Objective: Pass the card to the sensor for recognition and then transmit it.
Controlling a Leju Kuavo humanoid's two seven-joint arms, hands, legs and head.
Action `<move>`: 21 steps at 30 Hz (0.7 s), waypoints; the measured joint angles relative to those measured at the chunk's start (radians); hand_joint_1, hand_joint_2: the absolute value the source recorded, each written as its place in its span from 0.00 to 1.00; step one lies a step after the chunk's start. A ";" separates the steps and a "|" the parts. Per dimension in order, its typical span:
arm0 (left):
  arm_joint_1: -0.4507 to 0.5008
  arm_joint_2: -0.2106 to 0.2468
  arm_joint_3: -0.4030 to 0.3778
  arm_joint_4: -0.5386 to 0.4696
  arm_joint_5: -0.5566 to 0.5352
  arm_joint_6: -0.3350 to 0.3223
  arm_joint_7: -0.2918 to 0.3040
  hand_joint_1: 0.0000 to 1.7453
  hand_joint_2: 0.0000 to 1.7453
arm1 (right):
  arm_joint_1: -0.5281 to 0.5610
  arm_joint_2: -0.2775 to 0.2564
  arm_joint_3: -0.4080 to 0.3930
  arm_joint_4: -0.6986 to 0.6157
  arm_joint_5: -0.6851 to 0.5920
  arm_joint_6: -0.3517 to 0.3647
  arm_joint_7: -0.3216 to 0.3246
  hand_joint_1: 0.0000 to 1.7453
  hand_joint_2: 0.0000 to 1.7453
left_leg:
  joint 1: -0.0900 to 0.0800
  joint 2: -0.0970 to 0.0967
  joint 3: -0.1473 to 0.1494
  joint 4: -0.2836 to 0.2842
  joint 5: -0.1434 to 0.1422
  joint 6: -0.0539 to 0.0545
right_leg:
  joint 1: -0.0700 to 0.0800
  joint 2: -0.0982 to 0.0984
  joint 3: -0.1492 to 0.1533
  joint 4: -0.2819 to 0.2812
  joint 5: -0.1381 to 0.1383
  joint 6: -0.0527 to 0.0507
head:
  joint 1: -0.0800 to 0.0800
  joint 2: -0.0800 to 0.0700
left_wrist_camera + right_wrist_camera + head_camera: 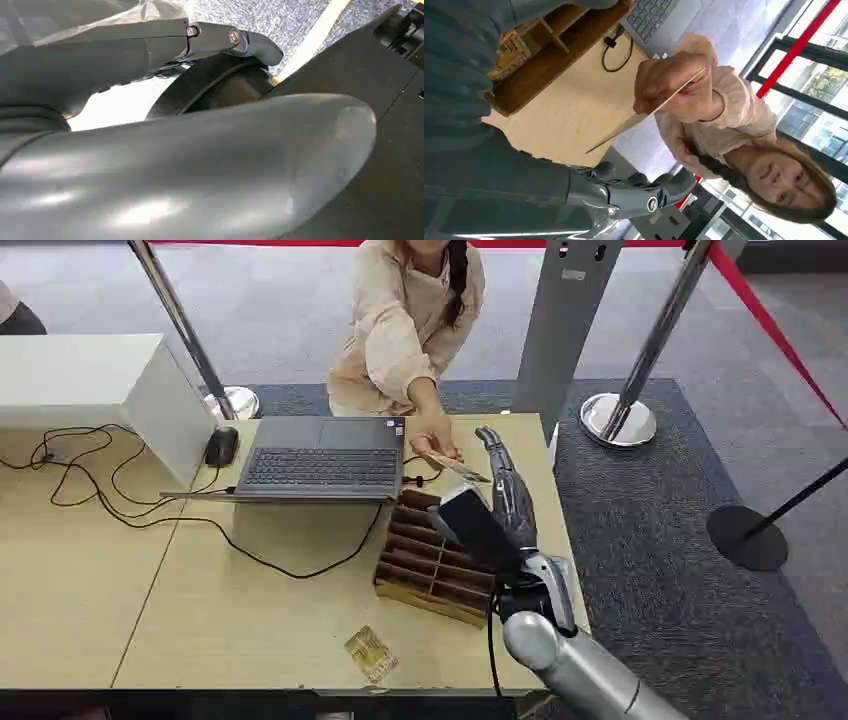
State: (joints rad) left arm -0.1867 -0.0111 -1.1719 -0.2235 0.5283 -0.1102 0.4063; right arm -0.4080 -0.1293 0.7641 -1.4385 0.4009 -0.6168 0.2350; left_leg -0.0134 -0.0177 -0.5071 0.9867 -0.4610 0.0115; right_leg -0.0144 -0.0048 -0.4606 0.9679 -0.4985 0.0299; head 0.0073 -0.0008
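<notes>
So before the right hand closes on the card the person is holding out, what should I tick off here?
1. Person's hand holds the card out over the table: ok.
2. Right hand is open beside the card: ok.
3. Fingers touching the card: not ok, apart.
4. Wooden rack below, clear of the hand: ok.
5. Left hand free: cannot tell.
6. Sensor located: cannot tell.

A reception or check-in counter: laptop point(322, 458) on desk point(250, 620), queue-barrier posts point(655, 340) (red belts) on carpet.
</notes>
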 joint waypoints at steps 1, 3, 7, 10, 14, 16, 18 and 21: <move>0.000 0.000 0.000 0.000 0.000 0.000 0.000 0.00 0.00 | -0.001 0.002 0.002 0.003 0.000 0.000 -0.004 0.00 1.00 | 0.000 0.000 0.000 0.000 0.000 0.000 | 0.000 0.000 0.000 0.000 0.000 0.000 | 0.000 0.000; 0.000 0.000 0.000 0.000 0.002 0.000 -0.001 0.00 0.00 | -0.004 0.006 0.006 0.009 0.000 -0.001 -0.008 0.00 1.00 | 0.000 0.000 0.000 0.000 0.000 0.000 | 0.000 0.000 0.000 0.000 0.000 0.000 | 0.000 0.000; 0.000 0.000 -0.001 0.000 0.002 0.000 -0.003 0.00 0.00 | -0.015 0.013 0.013 0.021 0.000 -0.003 -0.012 0.00 1.00 | 0.000 0.000 0.000 0.000 0.000 0.000 | 0.000 0.000 0.000 0.000 0.000 0.000 | 0.000 0.000; 0.001 0.000 -0.003 0.001 0.002 0.000 -0.005 0.00 0.00 | -0.020 0.018 0.018 0.029 0.002 -0.006 -0.018 0.00 1.00 | 0.000 0.000 0.000 0.000 0.000 0.000 | 0.000 0.000 0.000 0.000 0.000 0.000 | 0.000 0.000; 0.000 0.000 -0.003 0.001 0.002 0.000 -0.007 0.00 0.00 | -0.027 0.023 0.023 0.033 0.003 -0.010 -0.023 0.00 1.00 | 0.000 0.000 0.000 0.000 0.000 0.000 | 0.000 0.000 0.000 0.000 0.000 0.000 | 0.000 0.000; 0.001 0.001 -0.003 0.002 0.002 0.001 -0.010 0.00 0.00 | -0.029 0.027 0.026 0.033 0.003 -0.013 -0.027 0.00 1.00 | 0.000 0.000 0.000 0.000 0.000 0.000 | 0.000 0.000 0.000 0.000 0.000 0.000 | 0.000 0.000; 0.001 0.001 -0.003 0.002 0.002 0.001 -0.011 0.00 0.00 | -0.030 0.028 0.029 0.033 0.001 -0.013 -0.030 0.02 1.00 | 0.000 0.000 0.000 0.000 0.000 0.000 | 0.000 0.000 0.000 0.000 0.000 0.000 | 0.000 0.000; 0.001 0.001 -0.003 0.003 0.003 0.001 -0.012 0.00 0.00 | -0.031 0.033 0.031 0.034 0.000 -0.014 -0.035 0.02 1.00 | 0.000 0.000 0.000 0.000 0.000 0.000 | 0.000 0.000 0.000 0.000 0.000 0.000 | 0.000 0.000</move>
State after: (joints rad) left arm -0.1861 -0.0103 -1.1753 -0.2201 0.5318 -0.1091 0.3944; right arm -0.4395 -0.0965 0.7954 -1.4042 0.4005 -0.6306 0.2003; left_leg -0.0134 -0.0177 -0.5070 0.9867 -0.4609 0.0115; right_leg -0.0144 -0.0048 -0.4607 0.9678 -0.4985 0.0299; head 0.0073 -0.0008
